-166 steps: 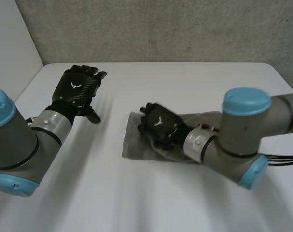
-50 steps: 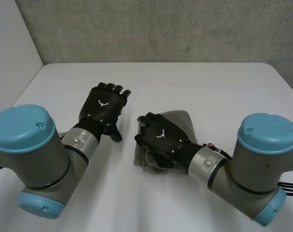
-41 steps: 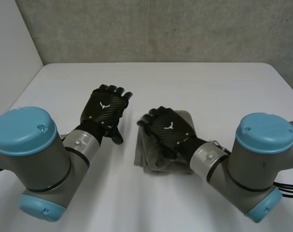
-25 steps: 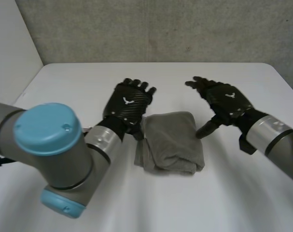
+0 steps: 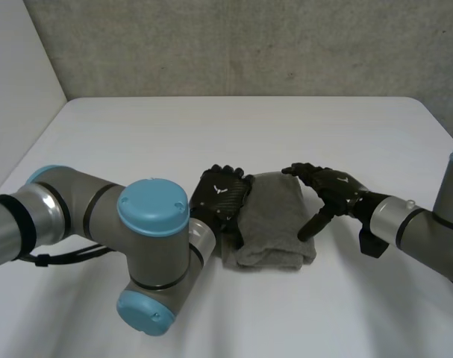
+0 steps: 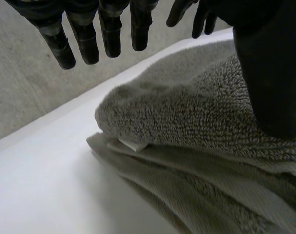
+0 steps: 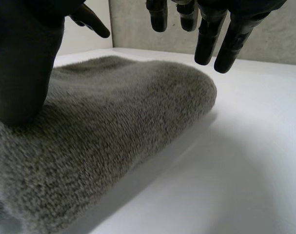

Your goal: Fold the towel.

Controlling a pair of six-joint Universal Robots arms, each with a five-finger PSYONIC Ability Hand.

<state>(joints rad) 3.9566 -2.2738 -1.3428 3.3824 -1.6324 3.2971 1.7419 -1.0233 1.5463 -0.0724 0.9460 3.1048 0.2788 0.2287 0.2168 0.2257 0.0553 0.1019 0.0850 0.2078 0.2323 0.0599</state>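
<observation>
Well, here is the scene from your side of the table outward.

1. Nearest to you, the left arm bends across the front. This brings its hand to the towel from the side, not from above.
2. The towel lies in the middle of the table. It is folded into a thick bundle of several layers. A small white label shows between the layers at the corner under the left hand's fingertips.
3. The left hand is at the towel's left edge. Its fingers are straight and hang in the air past that corner. Its thumb lies on top of the pile. The hand is open and grips nothing. I judge it is there to keep the layers from sliding.
4. The right hand is at the opposite edge. Its fingers are straight and spread above the rounded far end of the bundle. Its thumb comes down on the cloth. This hand too is open, with no pinch on the towel.
5. With one hand on each side, the bundle is framed between them. To my judgement the fold is almost done, and you only need to press and square it. Take care that a thumb does not drag the top layer when it lifts.
6. Farthest, the white table runs to the grey wall.
</observation>
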